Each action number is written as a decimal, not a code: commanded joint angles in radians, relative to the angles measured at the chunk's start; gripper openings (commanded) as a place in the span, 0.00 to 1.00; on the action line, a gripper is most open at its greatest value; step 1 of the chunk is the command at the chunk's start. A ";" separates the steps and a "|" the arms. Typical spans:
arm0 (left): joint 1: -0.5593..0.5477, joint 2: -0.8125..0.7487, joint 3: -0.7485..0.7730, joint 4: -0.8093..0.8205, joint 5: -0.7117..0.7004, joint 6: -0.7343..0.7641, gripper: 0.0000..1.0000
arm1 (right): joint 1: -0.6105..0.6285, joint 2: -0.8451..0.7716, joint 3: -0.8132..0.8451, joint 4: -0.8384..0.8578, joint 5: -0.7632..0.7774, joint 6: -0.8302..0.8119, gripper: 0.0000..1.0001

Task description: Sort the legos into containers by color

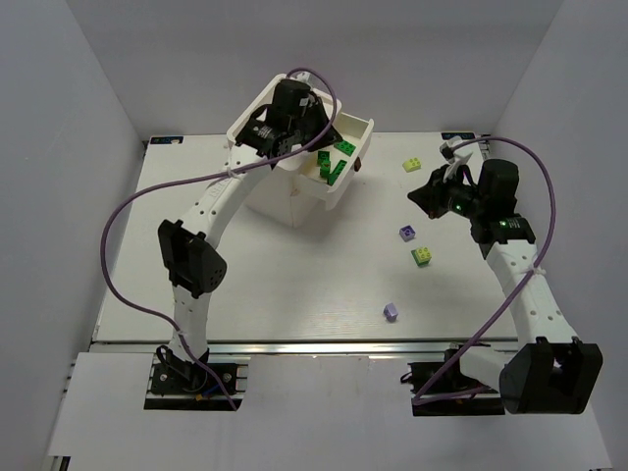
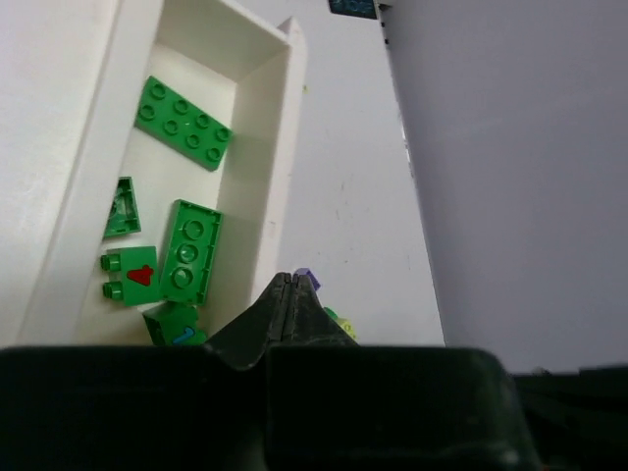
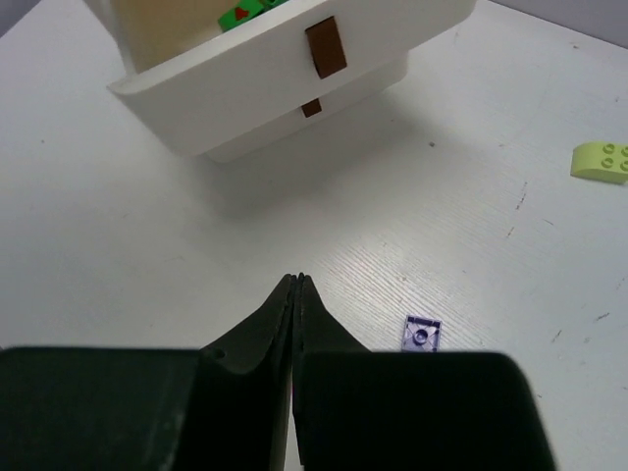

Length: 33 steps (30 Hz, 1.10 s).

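Note:
The white cabinet (image 1: 294, 201) stands at the back left with its top drawer (image 1: 359, 124) pulled open. Several dark green legos (image 1: 334, 169) lie in that drawer; the left wrist view shows them too (image 2: 183, 123). My left gripper (image 1: 309, 142) is shut and empty above the drawer (image 2: 280, 147). My right gripper (image 1: 419, 197) is shut and empty above the table, right of the cabinet. On the table lie a pale yellow-green brick (image 1: 413, 165), a purple brick (image 1: 408, 233), another yellow-green brick (image 1: 423, 256) and a second purple brick (image 1: 391, 312). The right wrist view shows a purple brick (image 3: 421, 334) just right of my fingers.
Two brown knobs (image 3: 325, 46) mark the drawer fronts facing my right gripper. A yellow-green brick (image 3: 601, 162) lies at the right edge of the right wrist view. White walls enclose the table on three sides. Purple cables loop from both arms.

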 commanded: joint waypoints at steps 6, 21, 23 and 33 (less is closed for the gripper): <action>-0.006 -0.377 -0.272 0.165 0.102 0.118 0.15 | -0.008 0.143 0.137 -0.138 0.131 0.011 0.00; -0.006 -0.999 -1.100 0.314 0.064 -0.017 0.87 | 0.006 0.313 0.083 -0.419 0.447 -0.220 0.88; -0.006 -1.025 -1.137 0.343 0.068 -0.032 0.87 | 0.009 0.351 0.079 -0.424 0.459 -0.217 0.89; -0.006 -1.036 -1.206 0.349 0.087 -0.054 0.87 | 0.015 0.461 0.065 -0.376 0.467 -0.218 0.58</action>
